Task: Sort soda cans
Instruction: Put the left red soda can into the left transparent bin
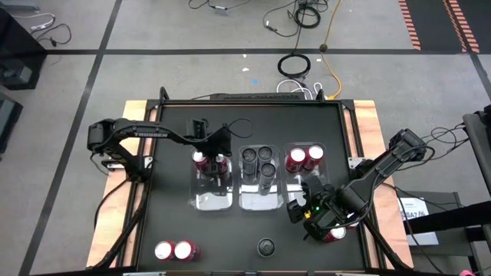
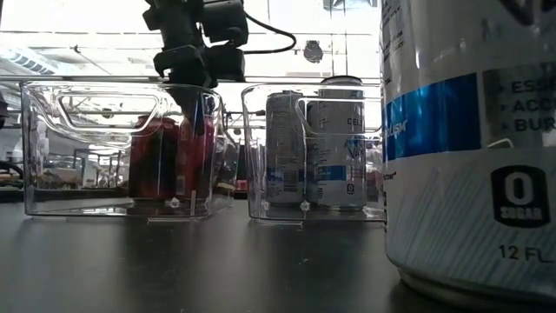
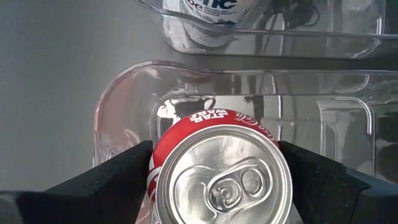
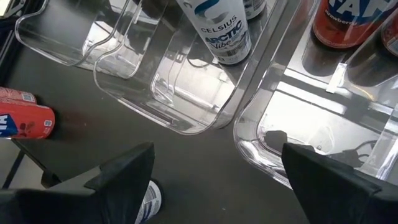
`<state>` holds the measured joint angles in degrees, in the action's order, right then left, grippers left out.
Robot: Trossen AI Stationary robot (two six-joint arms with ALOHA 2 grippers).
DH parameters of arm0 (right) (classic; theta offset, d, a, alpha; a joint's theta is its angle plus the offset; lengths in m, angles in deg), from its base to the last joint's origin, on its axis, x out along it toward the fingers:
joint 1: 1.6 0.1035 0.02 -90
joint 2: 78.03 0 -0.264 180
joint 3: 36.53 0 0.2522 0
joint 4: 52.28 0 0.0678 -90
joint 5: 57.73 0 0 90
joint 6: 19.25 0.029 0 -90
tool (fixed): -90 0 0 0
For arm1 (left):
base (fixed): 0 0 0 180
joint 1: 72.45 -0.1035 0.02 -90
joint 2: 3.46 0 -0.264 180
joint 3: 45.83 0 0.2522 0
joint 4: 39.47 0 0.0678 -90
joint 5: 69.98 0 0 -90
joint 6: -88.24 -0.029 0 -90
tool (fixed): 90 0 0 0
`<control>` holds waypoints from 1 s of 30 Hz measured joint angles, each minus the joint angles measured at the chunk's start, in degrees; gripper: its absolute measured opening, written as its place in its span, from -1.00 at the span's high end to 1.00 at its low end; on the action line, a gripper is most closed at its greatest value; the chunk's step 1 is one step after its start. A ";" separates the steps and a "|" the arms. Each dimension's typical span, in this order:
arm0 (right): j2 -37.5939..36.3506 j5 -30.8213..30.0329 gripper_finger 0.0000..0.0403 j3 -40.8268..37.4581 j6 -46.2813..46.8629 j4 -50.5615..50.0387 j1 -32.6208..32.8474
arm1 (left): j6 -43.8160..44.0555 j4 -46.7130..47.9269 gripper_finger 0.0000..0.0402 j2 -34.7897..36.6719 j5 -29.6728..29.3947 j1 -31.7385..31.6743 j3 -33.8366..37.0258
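Well, the step in hand is setting a red can (image 3: 221, 180) down in the left bin (image 1: 209, 201), and my left gripper (image 1: 211, 156) hangs right over that bin with the can in its span. The can stands upright inside the clear walls, beside another red one. Whether I am clamping it or have let go, I cannot tell from here.

To do this well, I judge the can should be flat on the bin floor before I release it. Then I should lift straight up (no sideways drift), so that I clip neither its neighbour nor the bin wall.

My right gripper (image 4: 217, 149) hovers spread wide and empty over the bare table, just in front of the middle bin (image 1: 257, 203) and right bin (image 1: 307, 182). It is well placed to go for a loose can.

Loose cans are left at the table's front: red cans (image 1: 174, 250) and one dark can (image 1: 265, 246). The middle bin holds three dark-topped cans (image 1: 261, 159), and the right bin holds two red cans (image 1: 304, 159).

As for writing, the can under my left wrist reads "STAR WARS" beside a curling white script I cannot make out. A white can (image 4: 224, 31) in the middle bin reads "CELSIUS" and "ARCTIC VIBE". The big can close to the low camera (image 2: 469, 148) shows "0 SUGAR" and "12 FL". My left arm (image 1: 149, 132) carries "TROSSEN".
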<state>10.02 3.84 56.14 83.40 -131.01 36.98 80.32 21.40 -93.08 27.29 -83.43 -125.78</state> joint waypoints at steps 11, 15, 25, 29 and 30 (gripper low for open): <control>0.00 -0.02 -0.71 0.00 -0.23 -0.02 -0.01 | 0.00 -0.52 -0.69 0.07 -0.24 0.02 0.00; 0.00 -0.02 -0.71 0.00 -0.23 0.00 0.01 | 0.04 -0.50 -0.69 0.07 -0.24 0.02 0.01; 0.00 -0.01 -0.71 0.00 0.18 0.01 0.00 | 0.13 -0.52 -0.69 0.13 -4.04 0.18 0.00; 0.00 -0.02 -0.71 0.00 0.20 0.02 -0.01 | 0.07 -0.09 -0.69 0.13 -4.56 0.13 0.00; 0.00 0.00 -0.71 0.00 0.20 0.02 0.01 | 0.07 -0.08 -0.69 0.13 -4.57 0.13 0.00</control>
<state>10.02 3.84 56.14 83.60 -130.98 36.99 80.38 21.32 -92.95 22.72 -83.30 -125.78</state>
